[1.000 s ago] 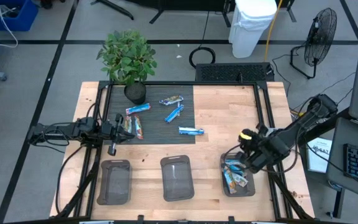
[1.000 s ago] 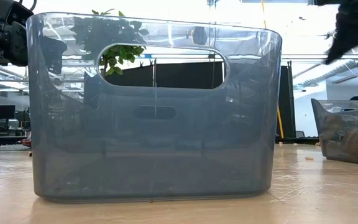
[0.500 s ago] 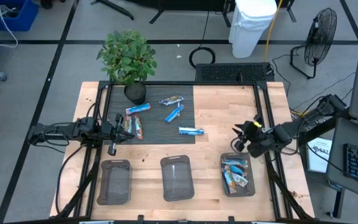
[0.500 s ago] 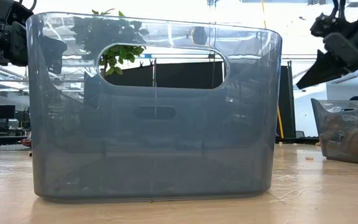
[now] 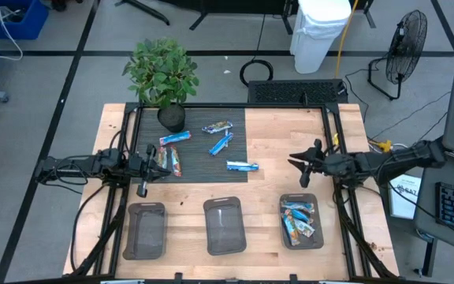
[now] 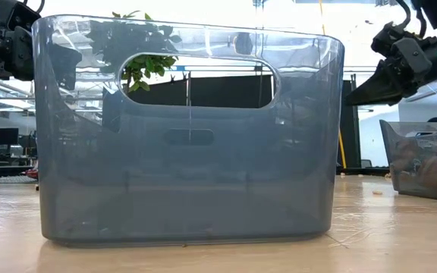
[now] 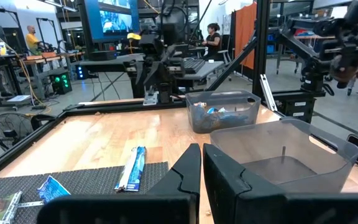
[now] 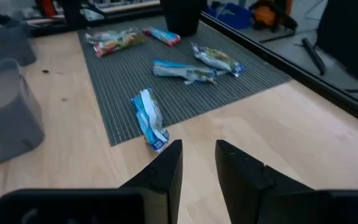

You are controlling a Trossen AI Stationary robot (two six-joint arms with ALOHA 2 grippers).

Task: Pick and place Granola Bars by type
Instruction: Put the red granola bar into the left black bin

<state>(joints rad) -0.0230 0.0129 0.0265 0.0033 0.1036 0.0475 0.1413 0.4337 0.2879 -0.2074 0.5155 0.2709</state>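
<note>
Right gripper point(image 5: 299, 166) hovers over bare wood w/ fingers parted, holding nothing – aimed at the nearest blue bar point(image 5: 243, 166) lying at the edge of the dark mat point(image 5: 191, 166). Left gripper point(image 5: 143, 166) sits pinched shut, empty, by the mat's left side. Five more bars lie on the mat; some sit in the right bin point(image 5: 301, 222). Risk: flat foil could slide on the mat ribs or get nipped by one end & twist. No wrapper text is legible

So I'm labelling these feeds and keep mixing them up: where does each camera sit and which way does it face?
High: overhead, straight down on the table; both arms show.
Low: table height, behind the middle bin; right gripper upper right.
Left wrist: past shut left gripper toward the bins.
Right wrist: past right gripper at the mat's bars.
Shared: the blue bar, in high and right wrist views.
</note>
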